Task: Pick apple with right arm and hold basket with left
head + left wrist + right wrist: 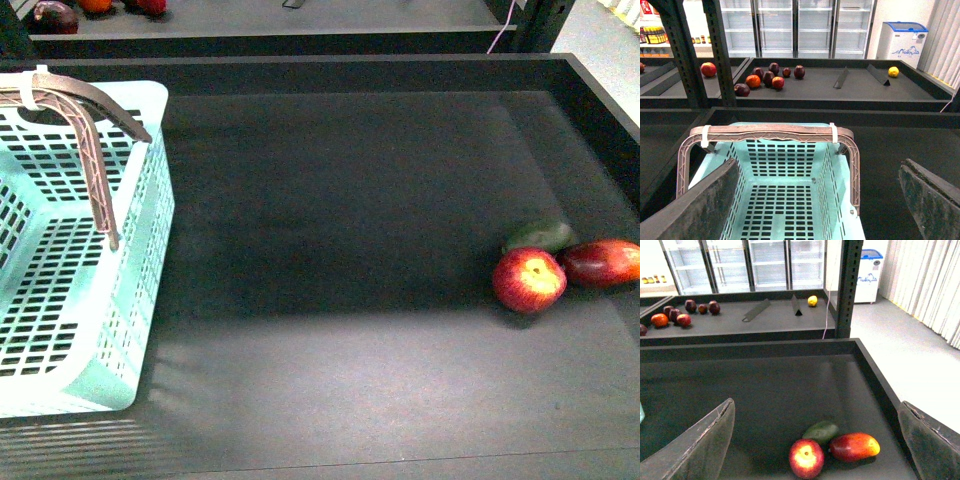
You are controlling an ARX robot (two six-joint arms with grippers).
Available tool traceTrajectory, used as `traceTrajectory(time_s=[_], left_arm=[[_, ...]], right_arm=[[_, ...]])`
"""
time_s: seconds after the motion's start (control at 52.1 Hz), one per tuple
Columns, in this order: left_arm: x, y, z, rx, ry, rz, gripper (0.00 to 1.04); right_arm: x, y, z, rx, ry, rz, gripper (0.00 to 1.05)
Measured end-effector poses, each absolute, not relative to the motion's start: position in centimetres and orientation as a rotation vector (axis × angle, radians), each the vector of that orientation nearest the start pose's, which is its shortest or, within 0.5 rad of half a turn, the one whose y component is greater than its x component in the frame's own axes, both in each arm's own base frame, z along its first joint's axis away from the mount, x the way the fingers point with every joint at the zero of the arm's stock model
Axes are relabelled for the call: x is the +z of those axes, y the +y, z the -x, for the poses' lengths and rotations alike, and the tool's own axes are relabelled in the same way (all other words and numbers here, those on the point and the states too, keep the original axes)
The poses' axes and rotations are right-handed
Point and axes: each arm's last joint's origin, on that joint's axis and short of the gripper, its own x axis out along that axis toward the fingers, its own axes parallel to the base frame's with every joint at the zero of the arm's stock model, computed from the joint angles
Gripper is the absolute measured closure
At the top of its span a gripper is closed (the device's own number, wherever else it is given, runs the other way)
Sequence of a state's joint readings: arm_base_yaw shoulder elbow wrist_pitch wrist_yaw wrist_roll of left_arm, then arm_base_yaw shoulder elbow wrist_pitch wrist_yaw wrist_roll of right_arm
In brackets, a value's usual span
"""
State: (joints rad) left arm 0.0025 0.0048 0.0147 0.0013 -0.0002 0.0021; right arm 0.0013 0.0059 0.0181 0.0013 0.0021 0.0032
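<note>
Apple (529,280) sits on the right side of the dark table (330,200), toward the near edge. It looks to be touching the oblong red fruit (603,262) on its right, and the green avocado (540,236) is tucked just behind it on the far side. Its stem hollow faces up.

Our handling judgement:
- firm, smooth and round, moderately heavy
- skin likely a bit slick and will bruise if squeezed hard
- it'll roll if nudged

Best grip is across the widest part, near-to-far or angled. The left flank is free and the right one is blocked by the red fruit (a straight left-right pinch would likely clip it).

Right gripper (816,404) has its jaws spread wide and empty. It hangs above and short of the apple (806,458), nothing touched.

Basket (150,230) is at the near left, partly out of the front view, brown handles (95,150) swung up together. We'd guess light, stiff plastic that slides easily on this surface, so take it by the handles or the rim.

Left gripper (820,162) also has its jaws spread and holds nothing. It's over the basket's open top, with the handles (770,132) just beyond the fingertips.
</note>
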Motion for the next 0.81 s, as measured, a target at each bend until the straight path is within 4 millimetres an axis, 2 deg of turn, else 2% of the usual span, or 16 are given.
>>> traceTrajectory(time_s=[0.806], left_arm=[[16.76,0.02,-9.74,0.001,0.007,-0.004,0.07]], right_arm=[[16.94,0.01,-9.69,-0.001,-0.014,-0.003,0.09]])
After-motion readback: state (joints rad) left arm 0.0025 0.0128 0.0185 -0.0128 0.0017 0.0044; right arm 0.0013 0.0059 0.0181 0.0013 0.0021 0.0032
